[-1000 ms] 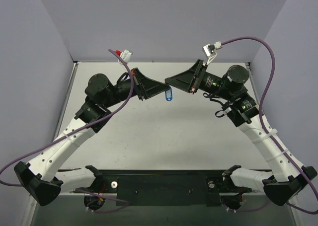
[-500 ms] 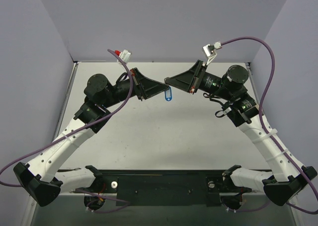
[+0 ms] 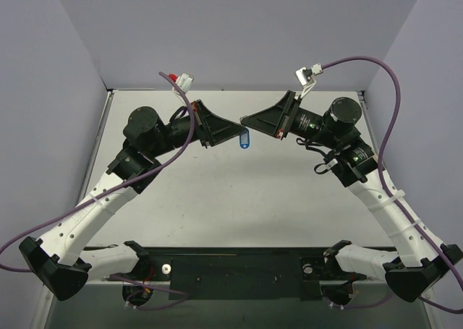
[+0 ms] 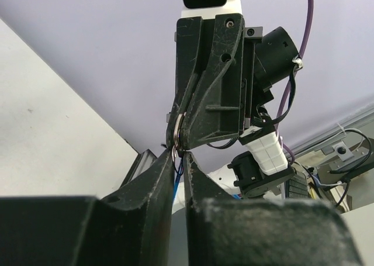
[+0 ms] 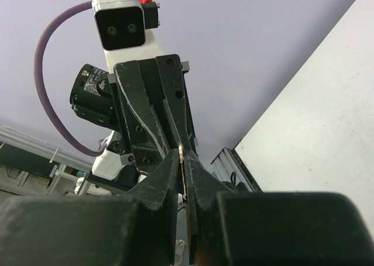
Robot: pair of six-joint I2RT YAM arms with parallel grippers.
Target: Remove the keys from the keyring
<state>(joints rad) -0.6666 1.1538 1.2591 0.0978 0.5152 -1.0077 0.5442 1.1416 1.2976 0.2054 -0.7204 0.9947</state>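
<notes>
Both arms are reaching in toward each other, and their tips meet in mid-air over the far middle of the pale grey surface (image 3: 239,199). The black right end effector (image 3: 247,119) is clenched on the thin silver metal keyring (image 4: 177,134). In the left wrist view the ring sits right in the pinch at the ends of its two fingers, and the right wrist view shows a sliver of silver edge-on in the same spot.

The black left end effector (image 3: 235,129) is nose to nose with it, just below the ring. Its fingers (image 4: 153,184) stand a hair apart with a bit of blue showing in the gap. Honestly can't tell whether it's grasping anything or has let go.

A small blue plastic tag (image 3: 244,139) dangles under the meeting point, hanging clear above the surface.

As for the tiny silver keys, they can't be picked out on their own in any view. The only metal that shows is the ring up there between the two tips.
</notes>
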